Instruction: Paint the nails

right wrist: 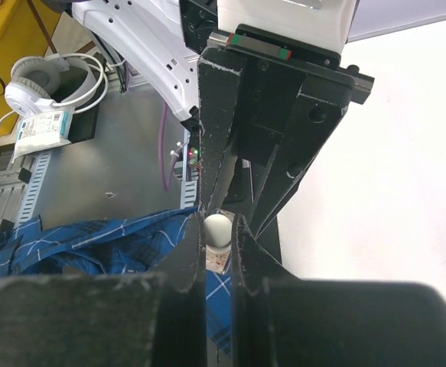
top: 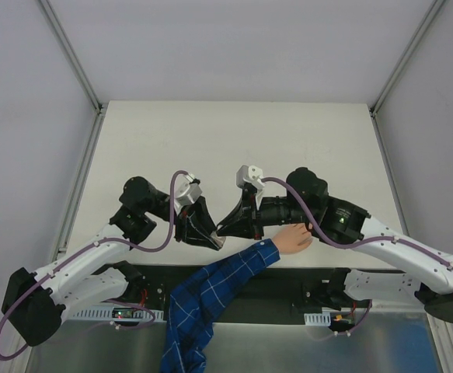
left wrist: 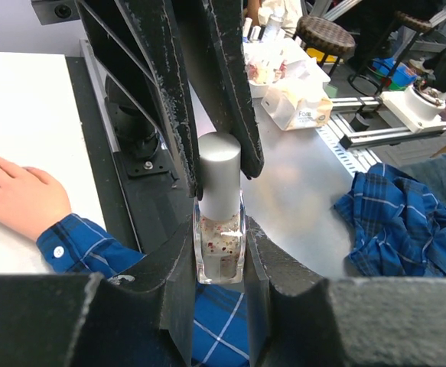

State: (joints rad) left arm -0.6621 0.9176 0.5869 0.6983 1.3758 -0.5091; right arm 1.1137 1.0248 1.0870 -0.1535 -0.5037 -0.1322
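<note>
- You have a white table running away from the arm bases, with a dark strip along its near edge and a grey metal surface nearer still.
- Your pale hand lies flat, palm down, at the near edge of the white top; its nails are too small to make out.
- Its blue plaid sleeve runs from the wrist back across the dark strip towards the near side.
- In the left wrist view you see more plaid cloth bunched on the grey metal.
</note>
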